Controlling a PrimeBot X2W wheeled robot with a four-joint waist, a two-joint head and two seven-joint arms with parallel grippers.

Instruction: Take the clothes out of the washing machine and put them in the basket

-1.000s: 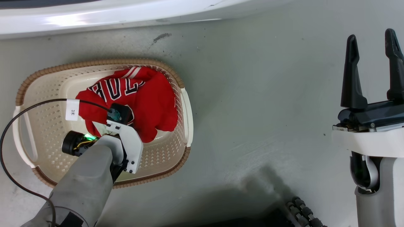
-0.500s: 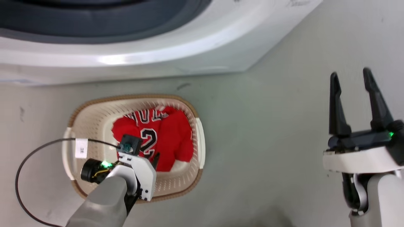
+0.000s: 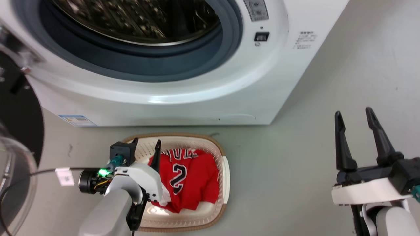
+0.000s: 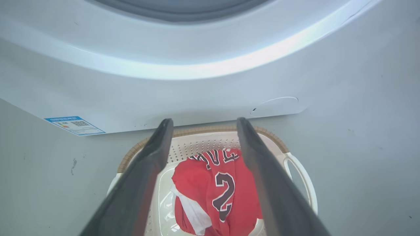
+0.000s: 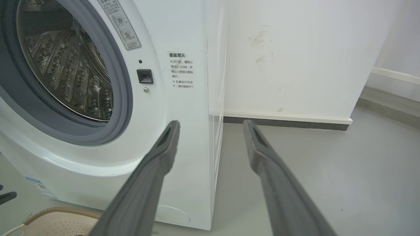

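Observation:
The clothes, a red jersey (image 3: 193, 178) with a dark number 2, lie loose in the cream basket (image 3: 183, 135) on the floor in front of the washing machine (image 3: 183, 95). My left gripper (image 3: 146, 142) hangs open above the basket's left part, nothing between its fingers. In the left wrist view that gripper (image 4: 204, 122) frames the jersey (image 4: 213, 193) and the basket rim (image 4: 264, 133) below. My right gripper (image 3: 352, 113) stands open and empty over bare floor at the right. In its wrist view the right gripper (image 5: 210, 124) faces the machine's corner (image 5: 187, 137); the steel drum (image 5: 65, 68) looks empty.
The machine's glass door (image 3: 13, 170) stands swung open at the far left. A black cable with a white tag (image 3: 64, 176) loops off my left wrist. A white wall and skirting (image 5: 285, 118) run behind the machine at the right, with grey floor (image 3: 282, 170) between basket and right arm.
The head camera has lifted, bringing the machine's opening into view. My left gripper has risen off the jersey, which stays in the basket. The right gripper stays open.

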